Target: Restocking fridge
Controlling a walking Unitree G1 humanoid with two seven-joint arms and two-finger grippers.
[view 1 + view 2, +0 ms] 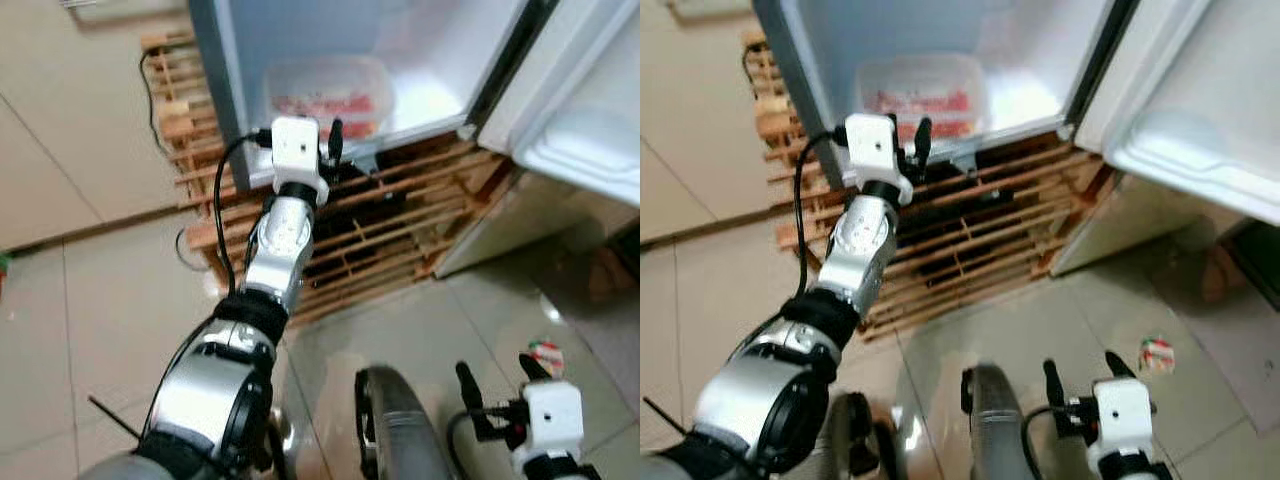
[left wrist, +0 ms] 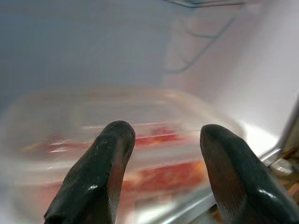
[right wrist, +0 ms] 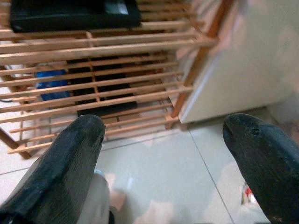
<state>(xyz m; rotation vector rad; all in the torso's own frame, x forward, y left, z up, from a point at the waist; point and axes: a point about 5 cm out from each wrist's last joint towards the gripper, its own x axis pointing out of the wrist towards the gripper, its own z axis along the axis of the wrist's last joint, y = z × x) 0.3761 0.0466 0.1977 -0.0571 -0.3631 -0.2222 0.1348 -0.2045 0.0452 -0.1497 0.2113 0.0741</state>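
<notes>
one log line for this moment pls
left gripper: open, at fridge mouth, facing clear food container inside | right gripper: open, low over floor | door: open

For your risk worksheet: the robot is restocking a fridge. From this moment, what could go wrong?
1. The clear container sits near the fridge shelf's front edge; the open left gripper right before it might nudge it off.
2. A small packet lies on the floor by the right gripper; it might be stepped on.

A clear lidded plastic container (image 1: 325, 92) with red contents is seen lying flat on the floor of the open fridge (image 1: 440, 70), upper centre of the frame.
</notes>
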